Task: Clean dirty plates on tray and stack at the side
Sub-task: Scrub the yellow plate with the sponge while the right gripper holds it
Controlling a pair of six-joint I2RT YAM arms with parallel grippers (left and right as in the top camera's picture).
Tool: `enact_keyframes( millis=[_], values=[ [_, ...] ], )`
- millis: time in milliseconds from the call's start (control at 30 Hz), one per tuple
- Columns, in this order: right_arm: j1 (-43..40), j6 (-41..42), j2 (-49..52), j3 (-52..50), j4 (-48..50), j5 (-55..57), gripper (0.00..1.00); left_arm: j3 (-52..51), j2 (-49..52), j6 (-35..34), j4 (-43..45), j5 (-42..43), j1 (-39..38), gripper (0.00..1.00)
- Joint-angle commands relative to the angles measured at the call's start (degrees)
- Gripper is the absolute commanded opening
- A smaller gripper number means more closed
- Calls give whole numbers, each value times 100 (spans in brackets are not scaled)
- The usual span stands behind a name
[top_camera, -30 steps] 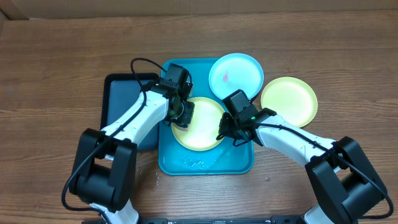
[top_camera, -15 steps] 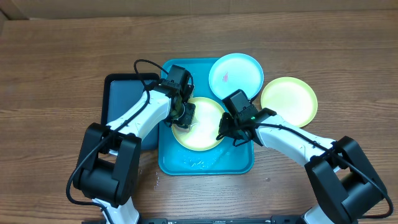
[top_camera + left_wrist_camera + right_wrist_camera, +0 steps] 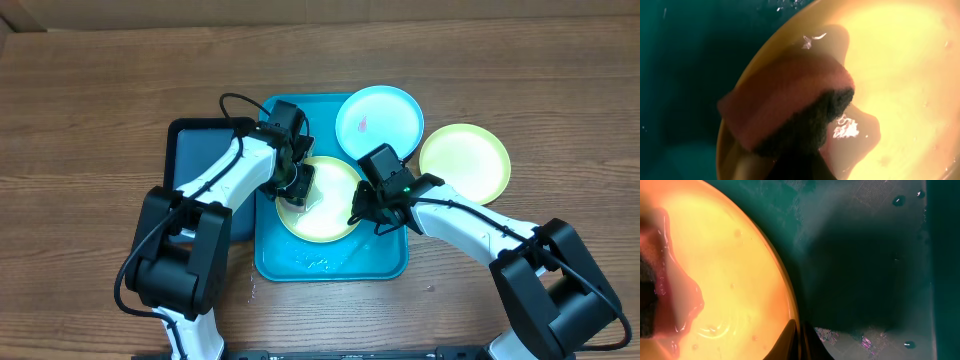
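A pale yellow-green plate [image 3: 325,205] lies wet on the turquoise tray [image 3: 300,262]. My left gripper [image 3: 293,187] is shut on a sponge [image 3: 790,107], pink with a dark scouring side, pressed on the plate's left part [image 3: 900,75]. My right gripper [image 3: 362,216] is shut on the plate's right rim [image 3: 792,311]; pinkish water pools on the plate [image 3: 715,270]. A cyan-blue plate [image 3: 379,121] with a small red smear overlaps the tray's far right corner. A second yellow-green plate [image 3: 465,162] lies on the table to the right.
A dark navy tray [image 3: 200,160] sits against the turquoise tray's left side, under my left arm. Water droplets lie on the turquoise tray floor [image 3: 865,255]. Bare wooden table [image 3: 100,90] surrounds everything.
My left arm's elbow has swung a little to the right; the sponge stays on the plate's left part. The right arm has not moved.
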Motion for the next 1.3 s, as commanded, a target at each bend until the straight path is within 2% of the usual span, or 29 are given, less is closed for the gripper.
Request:
enact_keyframes(
  millis=[0, 167, 300, 367, 500, 633, 767, 1033, 1133, 1200, 1267],
  values=[
    [-4, -35, 98, 70, 61, -72, 4, -116, 470, 638, -479, 922, -120, 4],
    [-4, -35, 98, 70, 59, -72, 4, 645, 389, 1027, -1104, 1700, -118, 4],
    [-4, -37, 98, 70, 35, -48, 4, 1690, 308, 986, -1746, 1436, -76, 4],
    [-4, -39, 98, 70, 15, -48, 4, 2212, 221, 756, -2013, 1119, -79, 4],
    [-4, -39, 98, 70, -7, -48, 4, 2621, 0, 481, -2227, 562, -118, 4],
    [-4, -39, 98, 70, -7, -48, 4, 2520, 2, 433, -2422, 175, -170, 4],
    [-4, -39, 98, 70, -7, -48, 4, 1926, 2, 190, -2074, -262, -201, 4],
    [-4, -37, 98, 70, -7, -48, 4, 343, 2, 74, -407, -479, -201, 4],
    [-4, -37, 98, 70, -4, -50, 4, -15, 2, -267, 79, -828, -201, 4],
    [-4, -37, 98, 70, -7, -50, 4, -149, 2, -494, 219, -723, -201, 4],
    [-4, -37, 98, 70, -7, -50, 4, -157, 2, -481, 140, -247, -201, 4]
  ],
)
